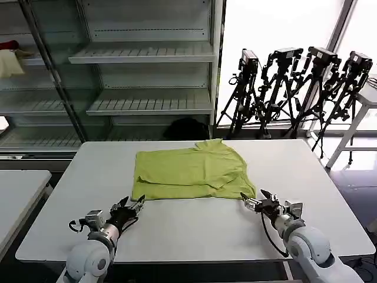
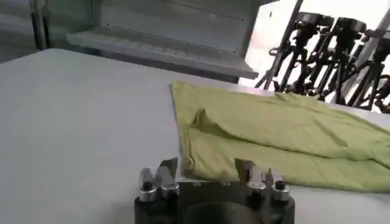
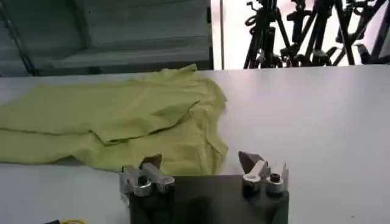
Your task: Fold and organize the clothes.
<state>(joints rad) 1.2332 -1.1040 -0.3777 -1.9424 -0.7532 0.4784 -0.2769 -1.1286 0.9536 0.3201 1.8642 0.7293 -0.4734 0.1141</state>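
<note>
The lime yellow-green T-shirt (image 1: 191, 171) lies partly folded on the white table (image 1: 194, 230), its near hem facing me. My left gripper (image 1: 131, 206) rests low on the table just short of the shirt's near left corner, open, nothing between its fingers. In the left wrist view the shirt (image 2: 274, 137) lies just beyond the left gripper (image 2: 207, 169). My right gripper (image 1: 252, 202) stands open at the shirt's near right corner. The right wrist view has the shirt (image 3: 122, 122) ahead of the right gripper (image 3: 200, 161), whose fingertips straddle the cloth's near corner.
Empty metal shelves (image 1: 141, 53) stand behind the table. Several black camera tripods (image 1: 294, 82) cluster at the back right. Another table's corner (image 1: 17, 188) shows at the left, and a white table edge (image 1: 368, 100) at the far right.
</note>
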